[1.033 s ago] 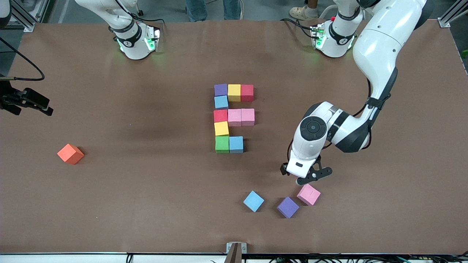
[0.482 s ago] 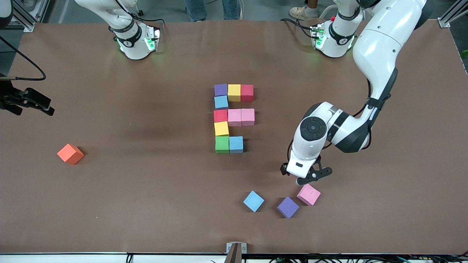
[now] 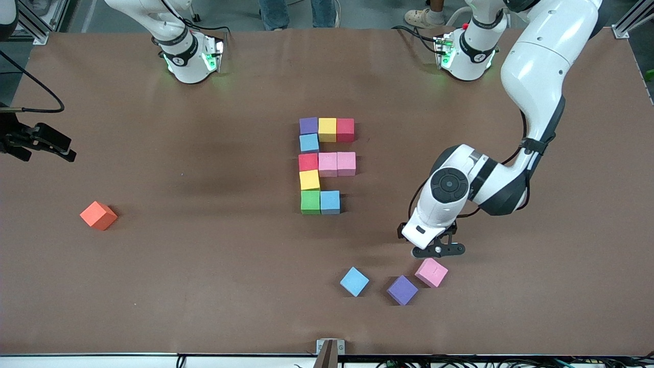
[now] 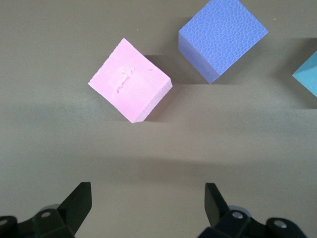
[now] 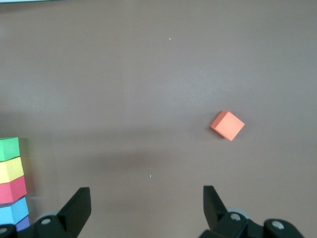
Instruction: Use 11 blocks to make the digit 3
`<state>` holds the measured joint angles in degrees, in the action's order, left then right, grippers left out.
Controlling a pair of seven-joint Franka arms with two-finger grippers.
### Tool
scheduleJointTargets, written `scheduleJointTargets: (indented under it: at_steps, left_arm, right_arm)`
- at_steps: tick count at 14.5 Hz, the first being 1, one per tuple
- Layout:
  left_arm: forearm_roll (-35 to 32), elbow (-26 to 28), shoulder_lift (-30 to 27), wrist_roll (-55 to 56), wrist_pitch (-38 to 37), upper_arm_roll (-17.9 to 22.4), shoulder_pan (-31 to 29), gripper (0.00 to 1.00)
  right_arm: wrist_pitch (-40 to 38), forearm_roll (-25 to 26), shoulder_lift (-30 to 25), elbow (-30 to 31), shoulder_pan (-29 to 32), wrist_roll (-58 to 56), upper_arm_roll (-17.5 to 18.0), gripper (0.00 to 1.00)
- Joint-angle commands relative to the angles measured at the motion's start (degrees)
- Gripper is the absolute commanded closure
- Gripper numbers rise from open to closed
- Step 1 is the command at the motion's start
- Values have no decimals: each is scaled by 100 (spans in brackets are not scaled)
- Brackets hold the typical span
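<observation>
At the right arm's end of the table, the right gripper (image 3: 48,143) waited with its jaws apart, holding nothing; in the front view it was partly cut off at the edge. Near it lay the orange cube (image 3: 98,215), which is no part of the figure.

At mid-table stood the unfinished digit 3 (image 3: 327,164): ten cubes were placed. The top bar of purple, yellow and red was whole, as was the middle bar of red and two pinks, with a light blue and a yellow cube joining the bars along one edge. The bar nearest the front camera held only a green cube (image 3: 310,201) and a light blue one (image 3: 330,201), so one cube was judged left to place, beside that blue one.

Nearer the camera lay three loose cubes: a light blue cube (image 3: 354,281), a purple cube (image 3: 402,290) and a pink cube (image 3: 431,272), the last two almost touching. The left gripper (image 3: 438,250) hovered just beside the pink cube, jaws apart and empty. Its fingertips (image 4: 79,201) showed clearly in the left wrist view.
</observation>
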<state>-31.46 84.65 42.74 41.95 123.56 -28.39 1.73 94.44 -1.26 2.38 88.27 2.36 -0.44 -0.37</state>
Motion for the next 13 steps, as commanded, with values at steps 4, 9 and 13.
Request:
scheduleJointTargets:
  at_steps: [4,9,13]
  left_arm:
    - [70,96,-100,-186,-78,-70,-41,0]
    - [-26,96,32,-1635,597,-44,-296,0]
    - [-657,113,269,-2103,1537,9,-463,0]
  right_arm:
    - [-22,56,-132,94,-7,61,20,0]
    - [-22,47,-132,94,-16,61,29,0]
    - [-22,47,-132,94,-16,61,29,0]
